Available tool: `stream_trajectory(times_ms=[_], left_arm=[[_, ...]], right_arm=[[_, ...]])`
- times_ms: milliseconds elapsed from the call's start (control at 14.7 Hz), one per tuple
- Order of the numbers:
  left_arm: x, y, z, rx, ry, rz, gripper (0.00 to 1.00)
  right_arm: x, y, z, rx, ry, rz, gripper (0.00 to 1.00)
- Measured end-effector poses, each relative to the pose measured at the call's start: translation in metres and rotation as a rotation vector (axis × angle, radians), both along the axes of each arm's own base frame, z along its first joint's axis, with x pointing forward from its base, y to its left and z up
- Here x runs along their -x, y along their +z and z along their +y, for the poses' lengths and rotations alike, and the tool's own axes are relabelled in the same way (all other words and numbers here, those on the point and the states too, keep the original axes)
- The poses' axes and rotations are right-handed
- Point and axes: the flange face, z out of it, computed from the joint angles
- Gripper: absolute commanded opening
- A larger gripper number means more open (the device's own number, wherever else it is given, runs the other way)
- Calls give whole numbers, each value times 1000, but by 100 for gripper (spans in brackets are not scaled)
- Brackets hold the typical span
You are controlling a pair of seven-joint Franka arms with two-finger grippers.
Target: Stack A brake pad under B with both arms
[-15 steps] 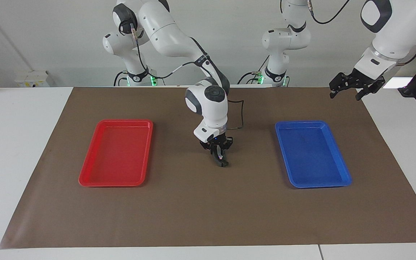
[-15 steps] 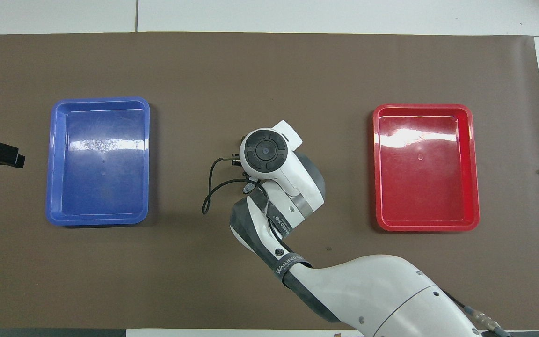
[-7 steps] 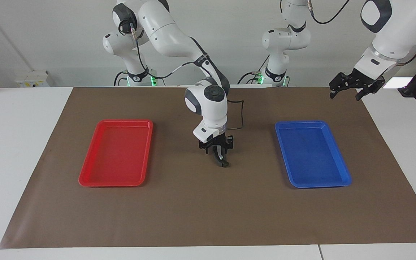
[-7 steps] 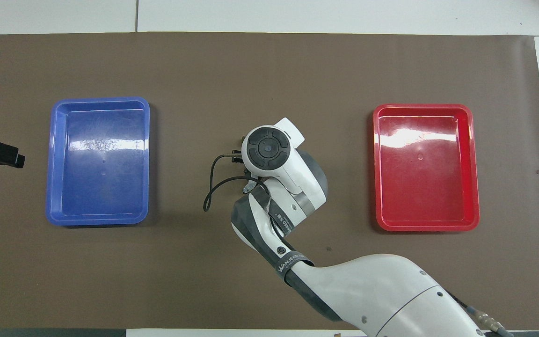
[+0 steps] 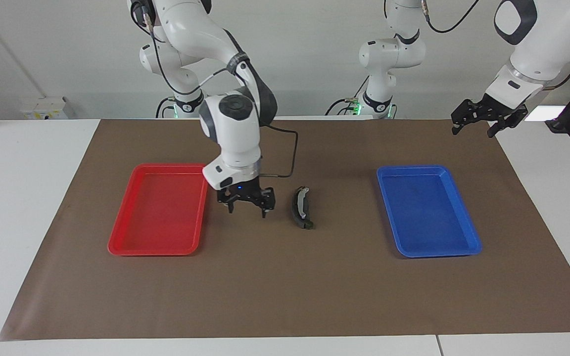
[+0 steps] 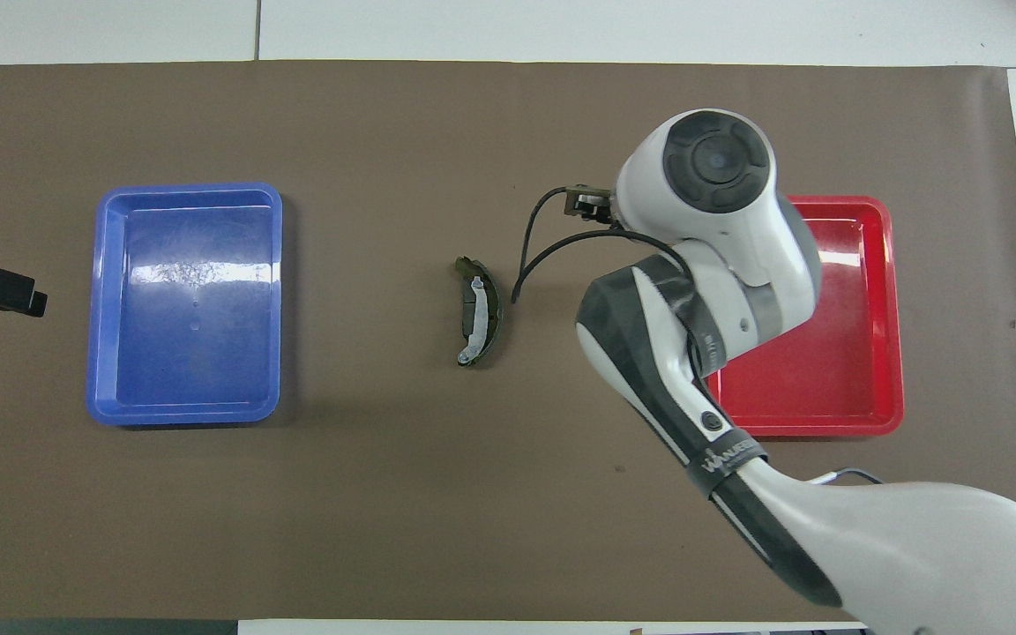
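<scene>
Facing view: B point(image 5: 301, 207) lies on brown mat point(image 5: 285, 296) between red tray point(image 5: 131, 247) and blue tray point(image 5: 470, 237), silver clip up; A brake pad not made out separately beneath it. Right gripper point(image 5: 246, 211) hangs just beside B, toward red tray, fingers spread, holding nothing, apart from pad. Left gripper point(image 5: 473, 129) waits high over mat's edge at left arm's end, fingers spread, empty.

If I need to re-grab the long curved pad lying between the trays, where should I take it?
Probably from straight above, at the middle of the long curved pad, the hand closing across its narrow width: it lies flat, and its ends taper.
</scene>
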Motion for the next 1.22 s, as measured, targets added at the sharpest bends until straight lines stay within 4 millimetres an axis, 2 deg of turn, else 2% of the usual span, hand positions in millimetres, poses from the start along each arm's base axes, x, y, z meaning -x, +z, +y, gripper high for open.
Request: stream_trajectory(times_ms=[136, 272, 408, 476, 612, 816, 1019, 1223], left_arm=[[0, 0, 0, 0, 0, 0, 100], [0, 0, 0, 0, 0, 0, 100], [0, 0, 0, 0, 0, 0, 100], [0, 0, 0, 0, 0, 0, 100], [0, 0, 0, 0, 0, 0, 100], [0, 0, 0, 0, 0, 0, 100], [0, 0, 0, 0, 0, 0, 100], [0, 0, 0, 0, 0, 0, 100]], right_arm=[[-1, 35, -64, 20, -10, 32, 100], [5, 62, -120, 37, 2, 70, 100], [16, 84, -167, 47, 16, 113, 100], [24, 95, -183, 48, 17, 131, 100], [45, 121, -207, 48, 31, 170, 100], [76, 156, -227, 37, 34, 208, 100], [86, 165, -240, 20, 52, 219, 100], [84, 162, -239, 18, 61, 225, 100]])
